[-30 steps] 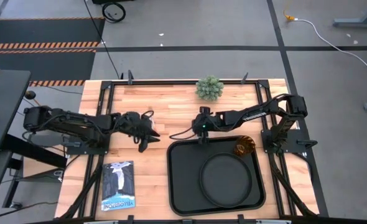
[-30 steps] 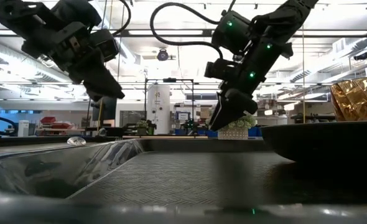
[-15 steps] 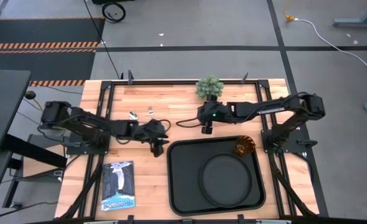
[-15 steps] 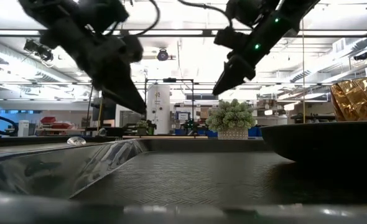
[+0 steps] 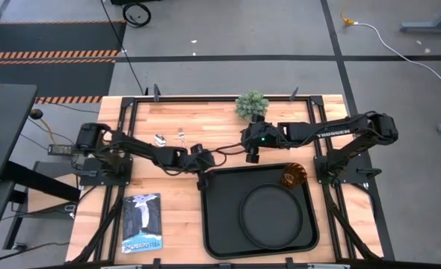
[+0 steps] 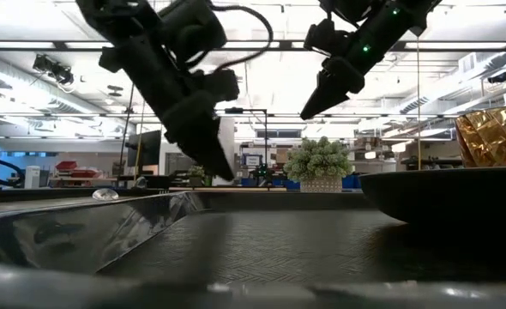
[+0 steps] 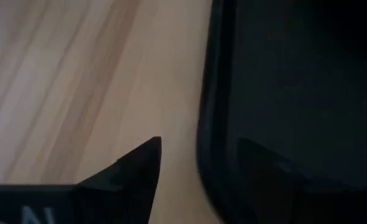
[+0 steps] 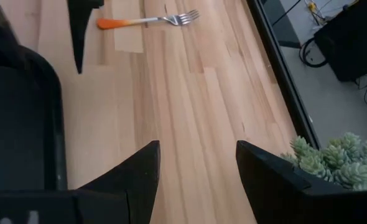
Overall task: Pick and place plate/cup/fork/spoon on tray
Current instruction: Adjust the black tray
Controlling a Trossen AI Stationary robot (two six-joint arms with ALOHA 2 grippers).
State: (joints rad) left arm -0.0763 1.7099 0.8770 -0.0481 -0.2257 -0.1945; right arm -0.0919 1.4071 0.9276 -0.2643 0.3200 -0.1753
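The left gripper hangs low over the tray's far left corner, its fingers spread apart with nothing between them; one finger sits over bare wood, the other over the tray rim. The right gripper hovers just beyond the tray's far edge, jaws likewise parted and empty, near a small potted plant. On the tray, the plate lies toward the right side, and the cup stands in the far right corner. The fork and the spoon lie side by side on the tabletop, well left of the plant. A booklet lies left of the tray.
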